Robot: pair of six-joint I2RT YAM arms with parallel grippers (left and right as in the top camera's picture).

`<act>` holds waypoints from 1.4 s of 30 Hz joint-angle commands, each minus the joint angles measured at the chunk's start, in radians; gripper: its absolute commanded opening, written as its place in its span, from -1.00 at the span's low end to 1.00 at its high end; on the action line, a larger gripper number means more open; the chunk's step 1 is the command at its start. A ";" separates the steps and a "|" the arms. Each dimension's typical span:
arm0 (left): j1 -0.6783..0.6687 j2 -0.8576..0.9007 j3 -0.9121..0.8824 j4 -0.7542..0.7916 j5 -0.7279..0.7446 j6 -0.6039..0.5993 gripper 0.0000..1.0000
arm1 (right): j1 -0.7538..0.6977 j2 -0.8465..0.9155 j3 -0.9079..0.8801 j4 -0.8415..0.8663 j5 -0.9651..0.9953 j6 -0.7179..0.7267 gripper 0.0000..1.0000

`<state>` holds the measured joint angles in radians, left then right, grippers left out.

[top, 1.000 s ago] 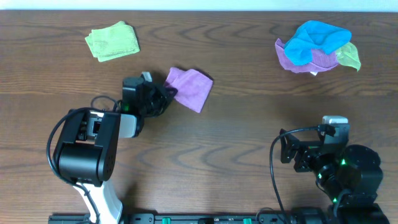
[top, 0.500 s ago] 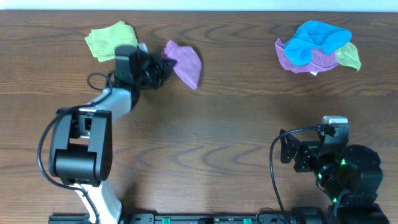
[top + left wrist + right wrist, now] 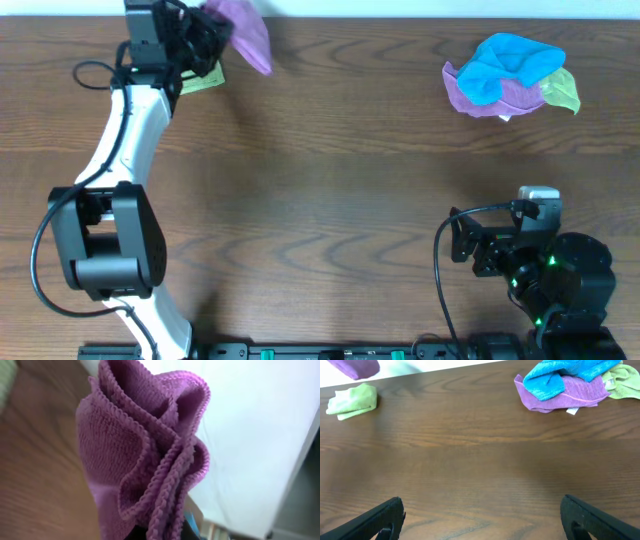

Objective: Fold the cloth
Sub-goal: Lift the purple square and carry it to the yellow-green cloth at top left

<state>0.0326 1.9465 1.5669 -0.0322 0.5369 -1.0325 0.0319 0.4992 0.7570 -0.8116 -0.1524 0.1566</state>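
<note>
right gripper (image 3: 481, 506) jaws wide apart, nothing between them, parked high over the near edge of the table (image 3: 330, 200). looks idle, probably kept back so it stays out of the other arm's way.

mid table is bare wood, nothing to work on there.

further out on the right: blue/purple/green pile (image 3: 505, 75), well apart from both arms, untouched. far left: green cloth (image 3: 352, 400), folded, flat on the wood, partly under the left arm in the overhead view.

left arm is stretched right out to the far edge. left gripper (image 3: 205, 35) jaws are mostly hidden by fabric in the wrist view, but the cloth (image 3: 140, 450) is up off the wood and bunches down into them, so i read them as clamped on it. grip looks like it's on several stacked hems at once, not a single corner, so it hangs as a ruffled wad, not a sheet.

cloth sits just beyond the left jaws, toward the far edge and partly over it, above and just right of the green cloth, not touching it as far as i can tell.

my read: not folded yet. it needs to go down flat on open wood first. risk is that multi-layer pinch keeping it wadded on release.
</note>
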 commanded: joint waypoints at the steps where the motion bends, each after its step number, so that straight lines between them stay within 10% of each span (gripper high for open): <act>1: 0.017 -0.021 0.025 0.005 -0.100 0.069 -0.88 | -0.006 -0.003 -0.004 -0.002 0.006 0.014 0.99; 42: 0.080 0.323 0.190 0.113 -0.174 0.172 -0.88 | -0.006 -0.003 -0.004 -0.002 0.006 0.014 0.99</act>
<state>0.1097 2.2475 1.7264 0.0784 0.3595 -0.8848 0.0319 0.4992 0.7570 -0.8116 -0.1524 0.1566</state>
